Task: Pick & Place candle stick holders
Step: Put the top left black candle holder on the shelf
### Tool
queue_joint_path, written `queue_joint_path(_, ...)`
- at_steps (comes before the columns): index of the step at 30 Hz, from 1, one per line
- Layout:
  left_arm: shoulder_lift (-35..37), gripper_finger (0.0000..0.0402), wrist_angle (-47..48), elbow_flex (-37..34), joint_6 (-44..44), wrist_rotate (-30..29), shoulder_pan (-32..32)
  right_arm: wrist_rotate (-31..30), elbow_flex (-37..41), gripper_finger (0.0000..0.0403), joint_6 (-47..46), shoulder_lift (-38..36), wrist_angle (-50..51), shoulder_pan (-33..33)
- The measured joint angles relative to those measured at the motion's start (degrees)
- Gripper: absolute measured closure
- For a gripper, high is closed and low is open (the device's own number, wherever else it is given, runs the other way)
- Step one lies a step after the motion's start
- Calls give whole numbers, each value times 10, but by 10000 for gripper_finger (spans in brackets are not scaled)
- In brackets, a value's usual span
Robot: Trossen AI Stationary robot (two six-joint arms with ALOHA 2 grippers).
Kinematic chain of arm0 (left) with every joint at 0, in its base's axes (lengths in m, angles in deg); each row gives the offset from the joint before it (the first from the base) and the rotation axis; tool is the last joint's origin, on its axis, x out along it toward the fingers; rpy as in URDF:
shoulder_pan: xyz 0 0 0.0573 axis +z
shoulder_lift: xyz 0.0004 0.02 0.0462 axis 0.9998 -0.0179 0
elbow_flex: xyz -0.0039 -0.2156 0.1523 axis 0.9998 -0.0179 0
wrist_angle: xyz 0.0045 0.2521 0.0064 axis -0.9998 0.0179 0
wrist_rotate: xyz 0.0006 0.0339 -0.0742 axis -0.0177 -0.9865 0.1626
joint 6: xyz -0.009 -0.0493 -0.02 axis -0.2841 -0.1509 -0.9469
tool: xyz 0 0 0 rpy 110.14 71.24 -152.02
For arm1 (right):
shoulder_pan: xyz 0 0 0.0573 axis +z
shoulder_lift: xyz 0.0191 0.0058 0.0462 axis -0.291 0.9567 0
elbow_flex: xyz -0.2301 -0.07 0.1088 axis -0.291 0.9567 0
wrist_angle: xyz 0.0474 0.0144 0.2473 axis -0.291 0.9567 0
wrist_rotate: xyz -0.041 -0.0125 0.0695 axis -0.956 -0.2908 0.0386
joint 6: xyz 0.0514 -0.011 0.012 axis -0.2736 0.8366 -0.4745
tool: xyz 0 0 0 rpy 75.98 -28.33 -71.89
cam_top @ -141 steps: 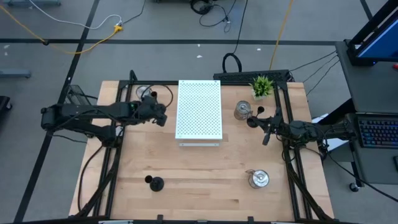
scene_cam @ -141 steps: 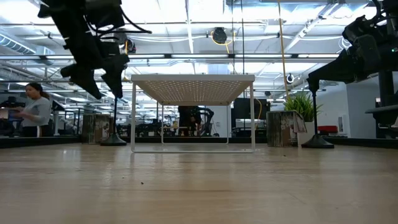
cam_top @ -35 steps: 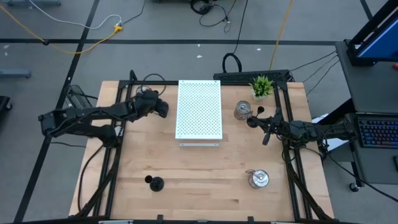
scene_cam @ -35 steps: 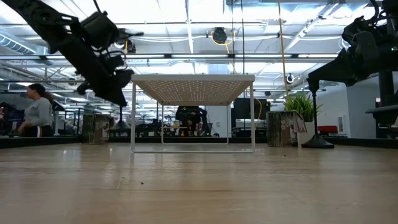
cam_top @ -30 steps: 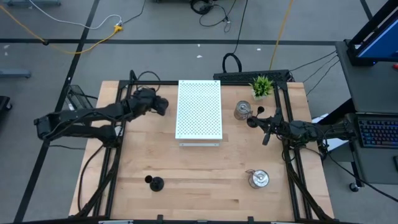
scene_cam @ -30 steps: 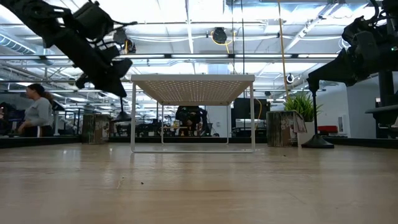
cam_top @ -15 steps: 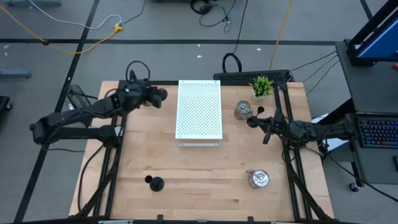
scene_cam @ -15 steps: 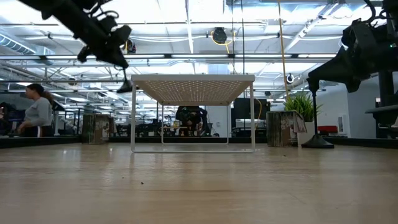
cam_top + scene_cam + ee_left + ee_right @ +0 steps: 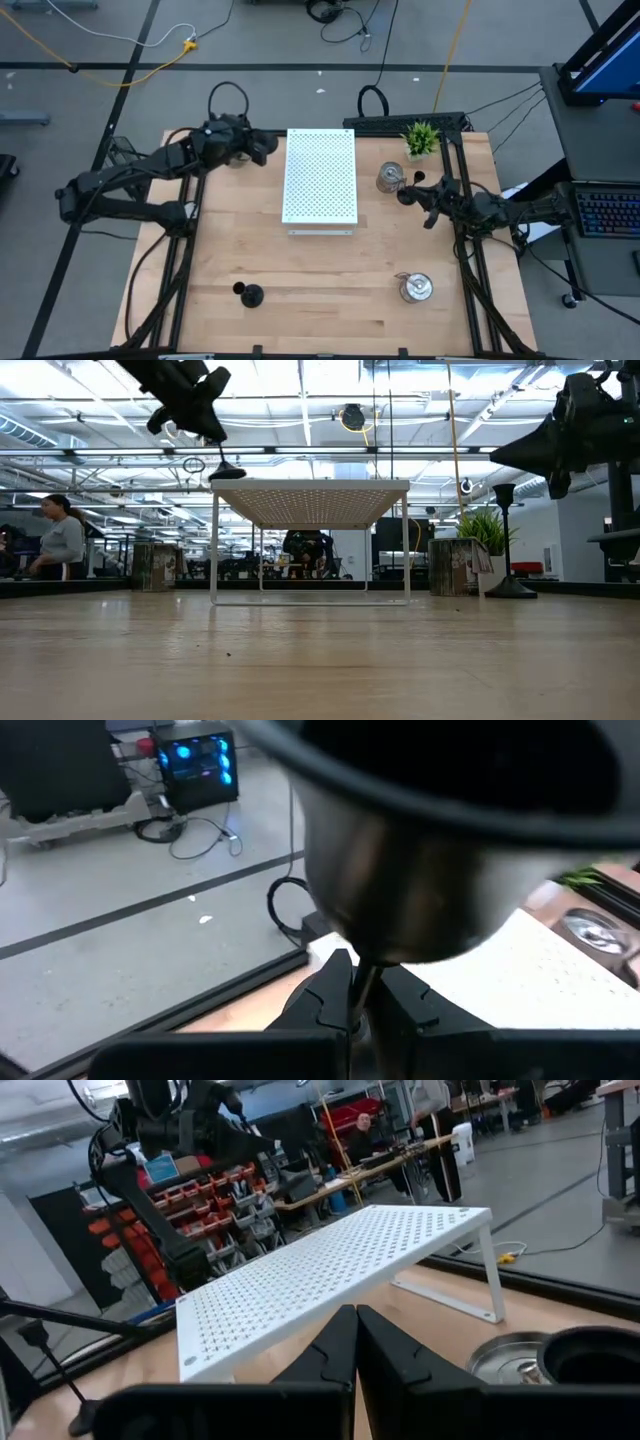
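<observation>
My left gripper (image 9: 262, 151) is high over the table's far left and shut on a black candle stick holder (image 9: 227, 470). The holder's round end hangs level with the top of the white perforated shelf (image 9: 320, 175), just off its left edge. My right gripper (image 9: 404, 195) is shut and holds nothing. It points level at the shelf from the right. Beside it stand a silver holder (image 9: 388, 178) and a black one (image 9: 416, 177), each on its base. Another black holder (image 9: 250, 294) and another silver one (image 9: 415, 289) stand near the front edge. My left gripper pinches the holder's thin stem (image 9: 362, 982) between its two fingers. The fingers slant down toward the shelf. The holder reaches out beyond the fingertips, its wide round end (image 9: 430, 870) farthest out. It is lifted clear of the table and the shelf.
A green potted plant (image 9: 421, 138) stands at the far right corner. The shelf stands on legs in the table's middle, with room under it (image 9: 310, 550). Bare wood lies across the front middle (image 9: 330, 290). A person (image 9: 60, 545) stands in the room beyond the table.
My left gripper has risen and gone toward the table's far edge, after closing on the black holder. The holder's round end has come from well below the shelf top up to its height. My right gripper has rolled a little in place.
</observation>
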Motion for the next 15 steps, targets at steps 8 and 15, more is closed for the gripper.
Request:
queue_joint_path(8, -48, 388, -1, 59, -4, 35, -37, 1, -2, 403, -1, 1, -39, 0)
queue_joint_path(15, -107, 388, 0, 130, 15, 72, -67, 13, -2, 403, 27, 46, -154, 0)
